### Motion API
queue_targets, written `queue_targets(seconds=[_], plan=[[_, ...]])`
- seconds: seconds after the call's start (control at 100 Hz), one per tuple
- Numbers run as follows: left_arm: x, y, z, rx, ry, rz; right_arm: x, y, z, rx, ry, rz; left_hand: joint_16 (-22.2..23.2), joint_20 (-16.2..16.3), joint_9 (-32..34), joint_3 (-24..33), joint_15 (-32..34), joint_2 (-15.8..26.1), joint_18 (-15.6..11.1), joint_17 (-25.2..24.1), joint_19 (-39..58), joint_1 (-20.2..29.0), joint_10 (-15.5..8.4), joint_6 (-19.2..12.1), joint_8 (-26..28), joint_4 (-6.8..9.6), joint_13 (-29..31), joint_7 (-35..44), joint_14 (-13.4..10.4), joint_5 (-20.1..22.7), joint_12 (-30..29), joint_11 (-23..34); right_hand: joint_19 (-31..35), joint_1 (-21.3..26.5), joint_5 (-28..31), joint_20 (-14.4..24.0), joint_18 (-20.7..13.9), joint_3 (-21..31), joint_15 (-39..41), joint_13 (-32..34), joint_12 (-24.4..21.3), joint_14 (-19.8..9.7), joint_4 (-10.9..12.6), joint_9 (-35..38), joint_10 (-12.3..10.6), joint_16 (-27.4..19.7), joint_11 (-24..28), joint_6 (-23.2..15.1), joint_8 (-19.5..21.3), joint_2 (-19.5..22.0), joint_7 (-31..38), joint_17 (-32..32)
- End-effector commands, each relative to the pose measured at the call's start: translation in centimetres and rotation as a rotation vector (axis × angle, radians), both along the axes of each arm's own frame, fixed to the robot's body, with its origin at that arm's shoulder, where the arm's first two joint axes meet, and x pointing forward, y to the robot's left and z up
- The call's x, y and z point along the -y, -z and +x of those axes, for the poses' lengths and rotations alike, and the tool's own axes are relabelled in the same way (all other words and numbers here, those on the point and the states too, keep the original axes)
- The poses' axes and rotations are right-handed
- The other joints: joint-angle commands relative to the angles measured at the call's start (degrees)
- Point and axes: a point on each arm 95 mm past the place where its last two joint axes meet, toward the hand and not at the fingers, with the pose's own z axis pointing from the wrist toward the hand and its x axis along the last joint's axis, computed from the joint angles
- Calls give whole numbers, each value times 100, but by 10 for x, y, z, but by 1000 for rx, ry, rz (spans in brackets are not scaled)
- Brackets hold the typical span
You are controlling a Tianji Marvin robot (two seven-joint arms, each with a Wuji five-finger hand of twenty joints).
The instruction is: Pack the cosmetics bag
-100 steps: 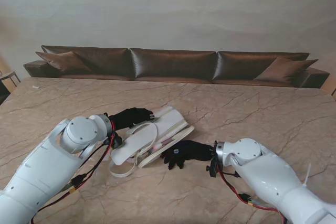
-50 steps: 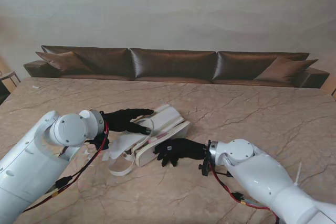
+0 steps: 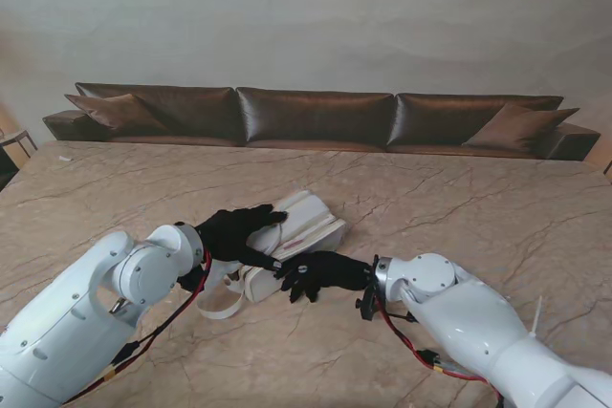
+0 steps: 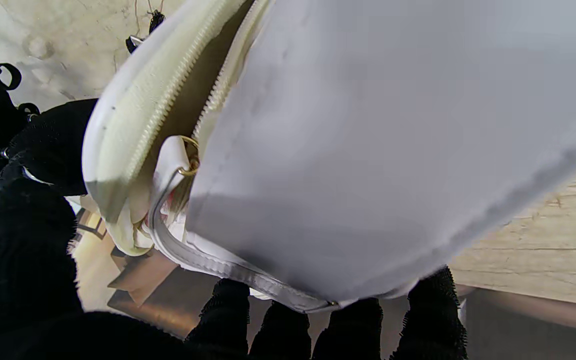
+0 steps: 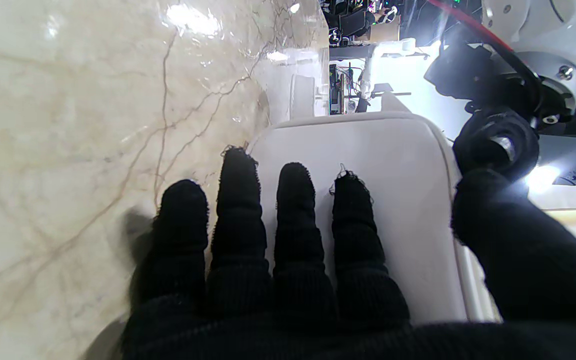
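On marble table [image 3: 497, 207], left hand [image 3: 234, 231] grips white cosmetics bag [image 3: 301, 222], right hand [image 3: 320, 274] flat w/ fingers together; no legible branding.

A beige marbled desk [image 3: 459, 198] is carrying a white cosmetics bag [image 3: 296, 222]; its strap [image 3: 222, 308] is lying alongside.
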Motion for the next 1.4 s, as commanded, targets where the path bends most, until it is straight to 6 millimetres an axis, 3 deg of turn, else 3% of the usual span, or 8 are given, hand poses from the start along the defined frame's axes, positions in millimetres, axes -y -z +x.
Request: queue_targets(seconds=[0.0,0.33,0.56,0.82,0.97,1.1,1.23,1.39], plan=[[8,14,-9,-14,3,1,-8,-2,-1,5,-9,8,-4,32,-211,50,46,-180,225,-4,77,-235,-113,-66,-88,89,16,-283,133,-118,-71,-119,12,-38,-179,78,74,-44,58,168,58,75,-71,-23,-70,43,116,-39,-66,137,-95,-11],[15,25,-19,64,20,69,-9,-1,-1,10,3,11,139,11,-207,255,234,-441,298,157,529,76,-70,-147,-89,228,339,-283,162,-118,-192,-101,39,-33,-170,72,79,-12,96,190,69,88,-68,-2,-51,52,150,-32,-80,141,-88,5],[20,34,-18,178,-4,88,-7,-1,-1,23,-9,-3,1726,482,-134,845,1487,-987,-68,719,1894,1604,269,194,96,991,2136,-163,-311,-111,729,68,33,-36,-134,59,82,-22,100,187,70,87,-74,28,-73,49,159,-50,-76,150,-62,-4],[24,41,-15,244,-28,108,1,-4,-4,42,-23,-34,2841,726,251,1159,3463,-1169,-554,1328,2806,2855,1051,822,192,539,3056,-192,-919,-115,1282,442,26,-22,-110,51,94,-39,99,197,68,91,-76,50,-68,45,160,-69,-69,170,-37,-14],[25,44,-14,265,-58,91,8,-6,-8,67,-21,-60,3197,577,424,1946,3863,-1712,-750,1594,3104,3340,1080,1068,-14,132,3564,-222,-1015,-109,1066,1852,24,-7,-80,48,106,-31,96,213,67,89,-76,83,-80,42,162,-99,-63,154,-16,-14],[25,47,-11,272,-88,75,15,-10,-12,92,-16,-74,3466,693,1339,3500,3738,-2451,-827,1899,3524,3444,513,1221,423,-805,4179,-98,-947,-102,1608,2770,25,-12,-66,47,106,-29,95,238,65,88,-82,95,-84,41,158,-132,-54,160,5,-14],[21,50,-8,270,-112,86,26,-18,-17,111,11,-81,3878,914,2429,3892,3902,-2402,-740,2062,3868,3483,-509,1155,1136,-805,4385,608,-889,397,2042,3580,27,-14,-10,44,115,-50,87,246,64,96,-92,136,-87,39,159,-131,-43,173,39,19],[14,53,-3,291,-150,55,49,-36,-23,149,105,-101,4777,1127,4008,3900,3484,-2119,-582,2333,4169,3879,-1822,689,2061,-875,4849,3299,-923,786,3098,4329,92,0,242,56,147,-96,121,406,55,103,-100,335,-70,48,161,-197,-12,162,139,175]])
